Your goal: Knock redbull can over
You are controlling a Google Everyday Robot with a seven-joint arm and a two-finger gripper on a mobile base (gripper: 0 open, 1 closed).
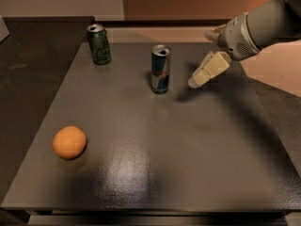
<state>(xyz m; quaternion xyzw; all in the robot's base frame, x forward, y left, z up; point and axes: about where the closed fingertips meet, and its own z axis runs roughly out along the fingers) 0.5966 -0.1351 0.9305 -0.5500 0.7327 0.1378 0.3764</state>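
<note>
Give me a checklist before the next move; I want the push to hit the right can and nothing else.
1. Target standing: ok. The redbull can is upright on the table, not yet knocked over.
2. Start position: ok. The hand hangs at picture-right of the redbull can, apart from it.
3. Gap between them: ok. Nothing lies there.
4. Wrong can out of the way: ok. The dark green can stands at the back left corner, well apart.
5. Fall zone: ok. The orange lies far off at front left.
6. Hand height against the can's body: cannot tell from this single view.
</note>
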